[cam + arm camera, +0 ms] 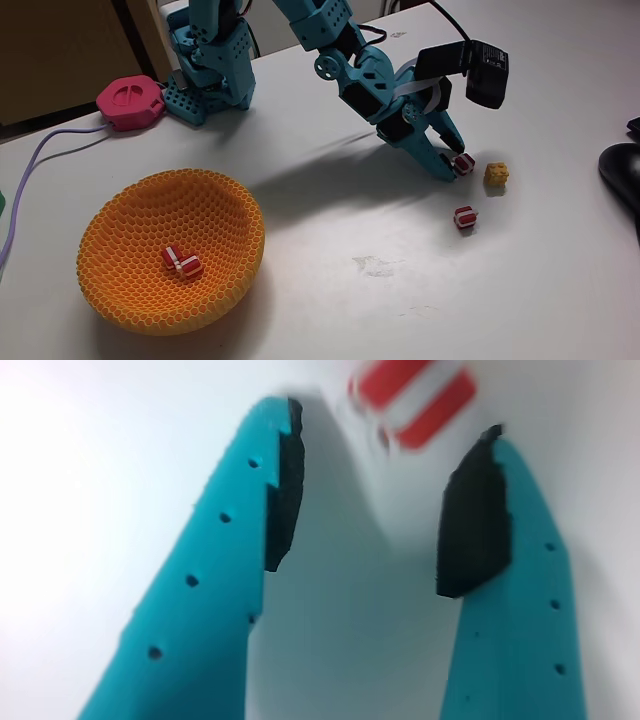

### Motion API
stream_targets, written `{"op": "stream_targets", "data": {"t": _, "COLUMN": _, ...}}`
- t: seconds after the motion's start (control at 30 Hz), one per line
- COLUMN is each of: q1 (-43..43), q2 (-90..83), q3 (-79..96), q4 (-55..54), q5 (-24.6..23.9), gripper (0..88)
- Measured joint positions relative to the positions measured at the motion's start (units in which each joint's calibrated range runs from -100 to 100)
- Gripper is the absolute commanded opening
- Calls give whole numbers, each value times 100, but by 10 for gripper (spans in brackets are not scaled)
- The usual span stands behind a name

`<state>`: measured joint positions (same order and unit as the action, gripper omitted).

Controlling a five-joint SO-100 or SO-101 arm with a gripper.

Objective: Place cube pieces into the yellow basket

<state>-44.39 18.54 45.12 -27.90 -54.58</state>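
The yellow basket stands at the lower left of the fixed view, and two red-and-white striped cube pieces lie on its bottom. Right of centre, my teal gripper points down at the table, its tips at a third red striped cube. In the wrist view the gripper is open; that striped cube sits just beyond the black pads, not between them. A yellow-orange cube lies just right of it. Another red striped cube rests nearer the front.
A pink hexagonal puck sits at the back left beside the arm's base. A lilac cable runs from it along the left edge. A black object lies at the right edge. The table is white.
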Motion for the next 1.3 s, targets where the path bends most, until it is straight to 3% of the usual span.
{"op": "stream_targets", "data": {"t": 0.07, "q1": -10, "q2": 157, "q3": -177, "q4": -33, "q5": 15, "gripper": 183}}
{"op": "stream_targets", "data": {"t": 0.17, "q1": 0, "q2": 226, "q3": -286, "q4": -33, "q5": 39, "gripper": 0}}
{"op": "stream_targets", "data": {"t": 0.4, "q1": 116, "q2": 79, "q3": -286, "q4": 211, "q5": 405, "gripper": 0}}
{"op": "stream_targets", "data": {"t": 0.57, "q1": 812, "q2": -1633, "q3": -276, "q4": 2274, "q5": 1377, "gripper": 0}}
{"op": "stream_targets", "data": {"t": 0.67, "q1": 1721, "q2": -3227, "q3": -207, "q4": 4348, "q5": 2149, "gripper": 0}}
{"op": "stream_targets", "data": {"t": 0.8, "q1": 3752, "q2": -4840, "q3": -20, "q4": 6367, "q5": 3238, "gripper": 0}}
{"op": "stream_targets", "data": {"t": 0.93, "q1": 5793, "q2": -5194, "q3": 89, "q4": 6999, "q5": 4127, "gripper": 0}}
{"op": "stream_targets", "data": {"t": 1.03, "q1": 6586, "q2": -5253, "q3": 256, "q4": 7044, "q5": 4508, "gripper": 0}}
{"op": "stream_targets", "data": {"t": 1.07, "q1": 6731, "q2": -5253, "q3": 335, "q4": 7044, "q5": 4581, "gripper": 40}}
{"op": "stream_targets", "data": {"t": 1.2, "q1": 7031, "q2": -5253, "q3": 414, "q4": 7044, "q5": 4757, "gripper": 444}}
{"op": "stream_targets", "data": {"t": 1.3, "q1": 7089, "q2": -5253, "q3": 404, "q4": 7476, "q5": 4689, "gripper": 466}}
